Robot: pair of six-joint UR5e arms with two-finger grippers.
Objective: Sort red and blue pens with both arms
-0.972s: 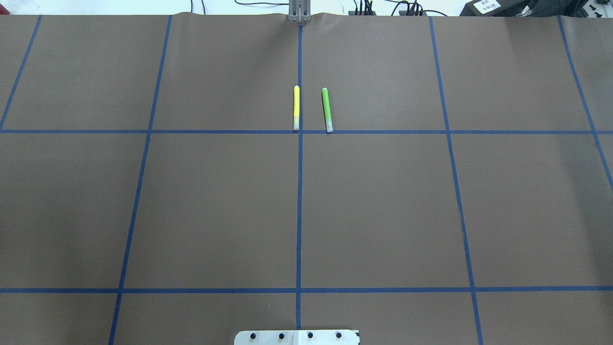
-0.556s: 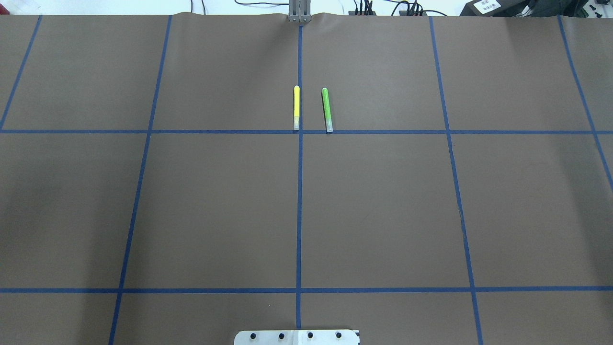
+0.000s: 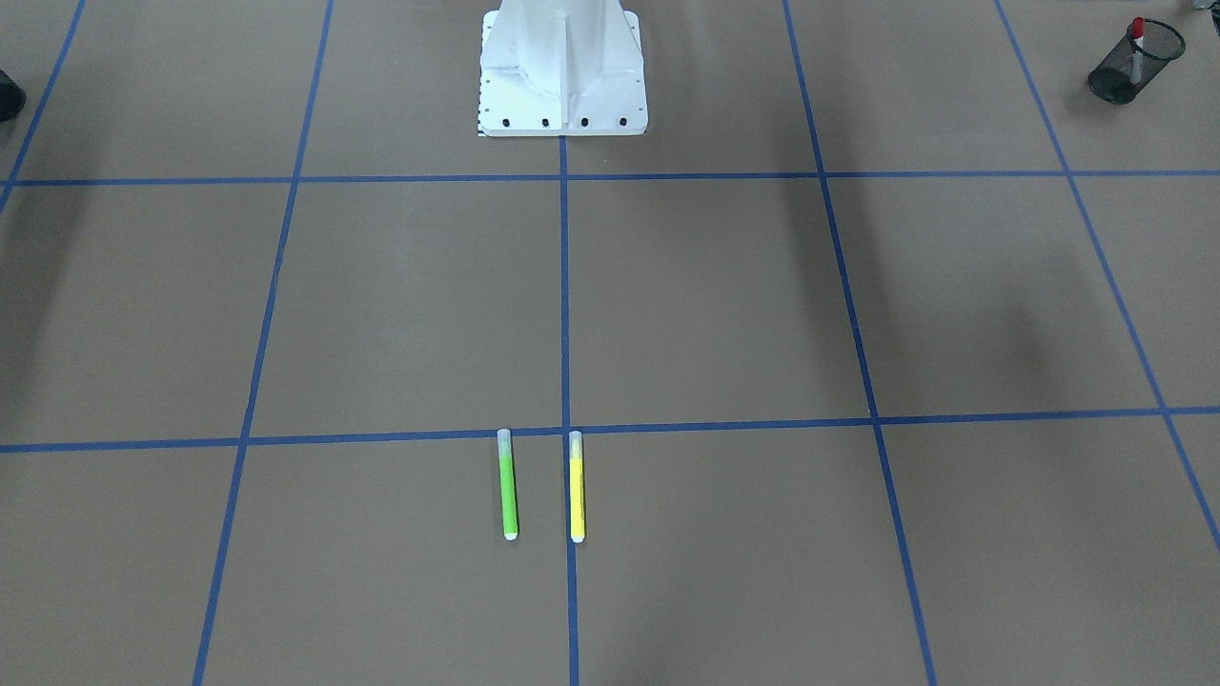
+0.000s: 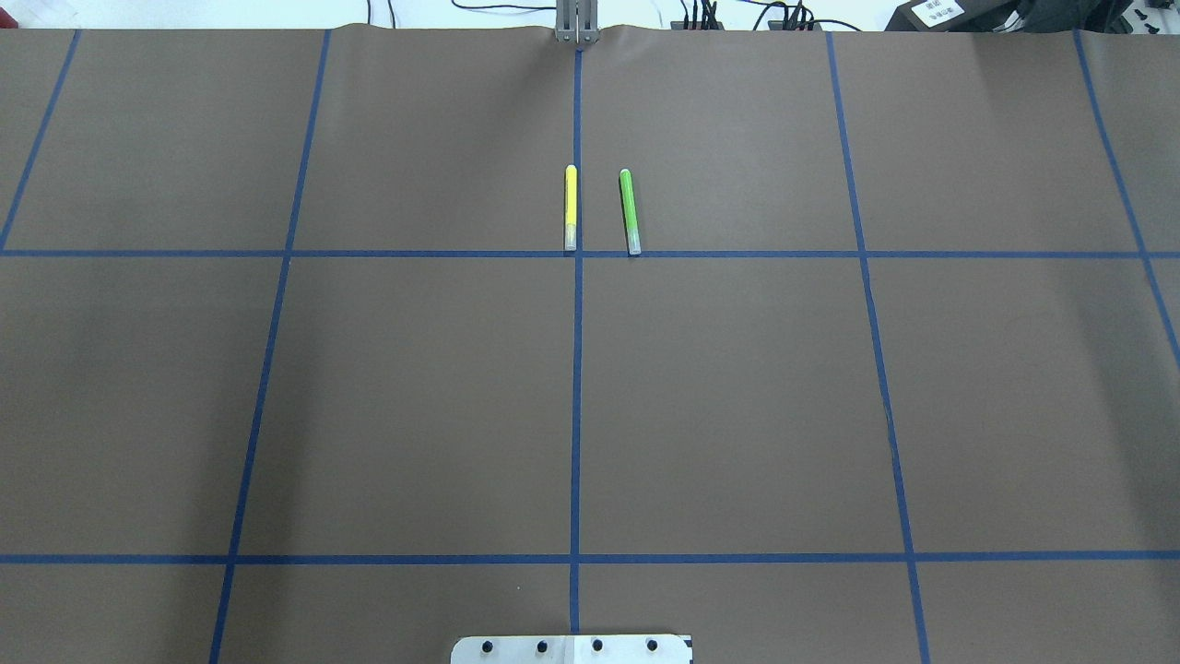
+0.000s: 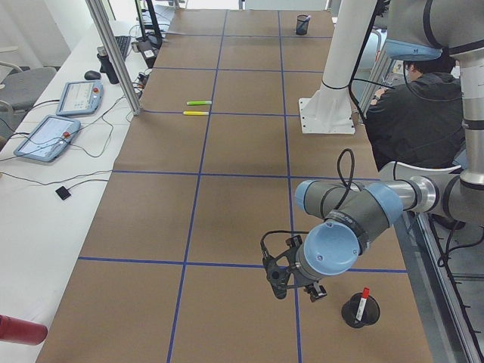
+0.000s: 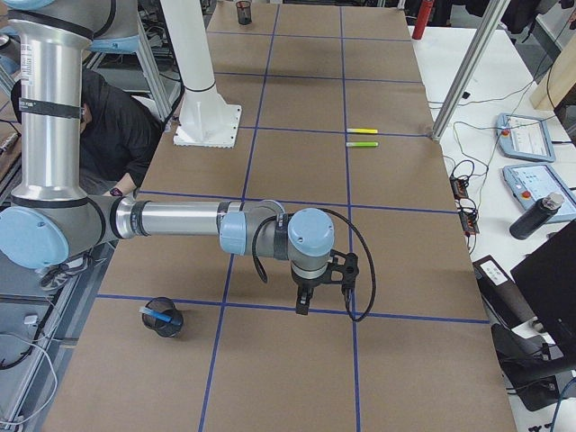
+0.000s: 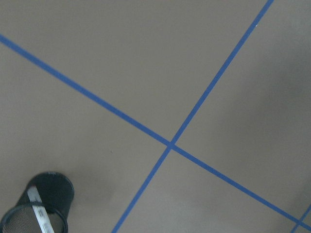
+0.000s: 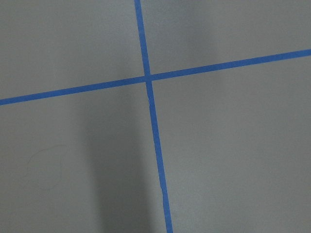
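Note:
The red pen (image 5: 362, 301) stands in a black mesh cup (image 5: 360, 311) beside my left gripper (image 5: 291, 281), the near arm in the exterior left view. The left wrist view catches that cup (image 7: 46, 191) and the pen's white barrel (image 7: 38, 209); the front-facing view has the cup (image 3: 1134, 67) at top right. The blue pen (image 6: 158, 314) lies in another black cup (image 6: 165, 319), left of my right gripper (image 6: 302, 306). Both grippers hang over the brown table and show only in the side views, and both are open.
A yellow marker (image 4: 571, 207) and a green marker (image 4: 630, 212) lie side by side near the table's middle, on the far side. The white robot base (image 3: 562, 71) stands at the near edge. A person (image 5: 416, 98) sits behind the robot. Tablets (image 5: 45, 138) lie on the side bench.

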